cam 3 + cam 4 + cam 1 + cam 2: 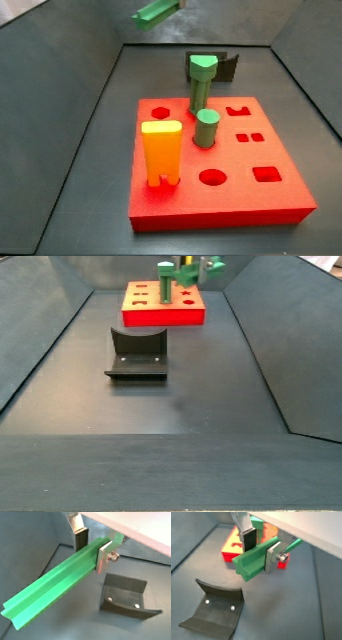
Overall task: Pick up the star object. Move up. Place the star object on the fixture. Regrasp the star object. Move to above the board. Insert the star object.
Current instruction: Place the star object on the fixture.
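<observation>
gripper (pixel 93 548) clamped on star object (pixel 53 585), held lengthwise high above fixture (pixel 127 596), board (pixel 166 309) beyond

Both wrist views sit close on the end effector (pixel 93 548), looking down its fingers at the held star object (pixel 53 587) and the floor; both catch the fixture (pixel 212 608). A side view looks down steeply from the board (pixel 214 175) end, fixture (pixel 227 66) behind. A side view faces from the opposite end, farther back, fixture (pixel 136 352) before board (pixel 166 311).
</observation>
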